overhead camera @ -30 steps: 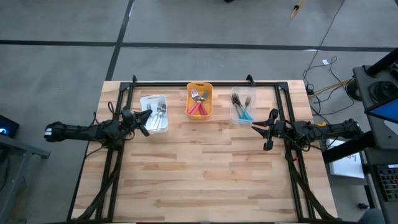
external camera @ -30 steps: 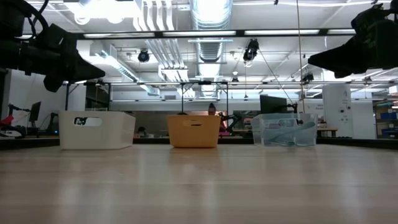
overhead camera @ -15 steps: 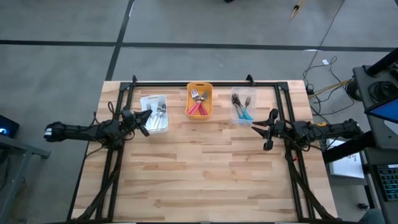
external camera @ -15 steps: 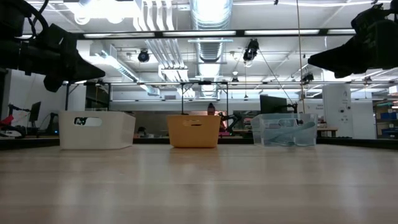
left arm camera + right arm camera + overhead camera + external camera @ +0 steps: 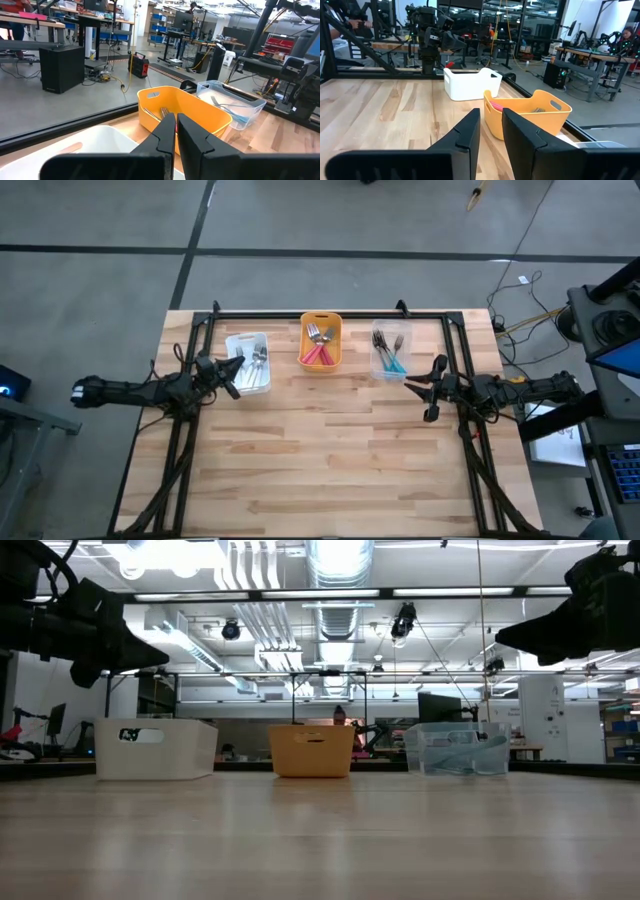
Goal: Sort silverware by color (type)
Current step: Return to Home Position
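nothing has moved since the earlier frames: both arms and all three bins sit exactly where they were. my left gripper (image 5: 176, 117) hangs above the table (image 5: 330, 470) just beside the white bin (image 5: 155, 750), its fingers pressed nearly together on nothing. my right gripper (image 5: 491, 112) hovers near the clear bin (image 5: 455, 755), fingers a little apart and empty. the silverware is all binned, none loose on the wood: white-handled forks (image 5: 255, 368) in the white bin, pink-handled forks (image 5: 318, 356) in the orange bin (image 5: 310, 755), blue-handled forks (image 5: 393, 363) in the clear one. i judge the sort done and the arms parked. if i had to lift one again, i'd expect it to be light and stiff, with a slick metal head and tines that snag on its neighbours, so i'd pinch across the plastic handle near its middle.
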Controlling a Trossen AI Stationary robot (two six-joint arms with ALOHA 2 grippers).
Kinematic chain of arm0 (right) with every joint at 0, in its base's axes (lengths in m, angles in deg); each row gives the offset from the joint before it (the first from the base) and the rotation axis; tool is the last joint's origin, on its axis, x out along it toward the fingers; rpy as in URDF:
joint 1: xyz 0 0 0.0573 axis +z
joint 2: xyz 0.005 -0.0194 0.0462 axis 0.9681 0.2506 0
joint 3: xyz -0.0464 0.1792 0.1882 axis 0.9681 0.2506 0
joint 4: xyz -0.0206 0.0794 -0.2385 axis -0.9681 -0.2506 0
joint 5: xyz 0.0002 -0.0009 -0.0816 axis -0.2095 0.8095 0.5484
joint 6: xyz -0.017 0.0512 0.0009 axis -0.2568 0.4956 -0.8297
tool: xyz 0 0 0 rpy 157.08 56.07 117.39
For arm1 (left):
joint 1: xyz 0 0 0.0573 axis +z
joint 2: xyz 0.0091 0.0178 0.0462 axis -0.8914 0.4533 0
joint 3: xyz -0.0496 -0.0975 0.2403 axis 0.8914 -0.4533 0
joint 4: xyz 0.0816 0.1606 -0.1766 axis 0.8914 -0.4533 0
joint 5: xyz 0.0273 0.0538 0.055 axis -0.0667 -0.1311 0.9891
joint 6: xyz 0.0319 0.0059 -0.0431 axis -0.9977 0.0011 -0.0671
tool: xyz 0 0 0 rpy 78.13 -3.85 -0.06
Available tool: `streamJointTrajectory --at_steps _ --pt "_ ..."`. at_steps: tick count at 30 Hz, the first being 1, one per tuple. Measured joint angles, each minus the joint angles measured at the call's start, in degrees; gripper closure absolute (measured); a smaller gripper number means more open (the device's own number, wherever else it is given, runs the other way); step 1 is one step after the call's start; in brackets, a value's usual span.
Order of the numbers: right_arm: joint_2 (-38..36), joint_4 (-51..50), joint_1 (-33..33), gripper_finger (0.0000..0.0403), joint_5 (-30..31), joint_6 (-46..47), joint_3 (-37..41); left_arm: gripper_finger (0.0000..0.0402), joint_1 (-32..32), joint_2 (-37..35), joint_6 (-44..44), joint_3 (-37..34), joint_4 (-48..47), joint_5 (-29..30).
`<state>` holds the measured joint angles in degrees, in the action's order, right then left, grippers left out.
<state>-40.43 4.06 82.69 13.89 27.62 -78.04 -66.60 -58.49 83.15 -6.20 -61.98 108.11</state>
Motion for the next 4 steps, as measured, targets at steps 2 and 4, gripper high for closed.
streamJointTrajectory --at_steps 2,4 --pt "0.0 0.0 0.02 0.033 0.01 0.02 0.0 0.0402 0.02 0.0 0.0 -0.01 0.0 -0.02" --pt "0.0 0.0 0.02 0.0328 0.0 0.0 0.0 0.0402 0.0 0.0 0.0 0.0 0.0 -0.02"
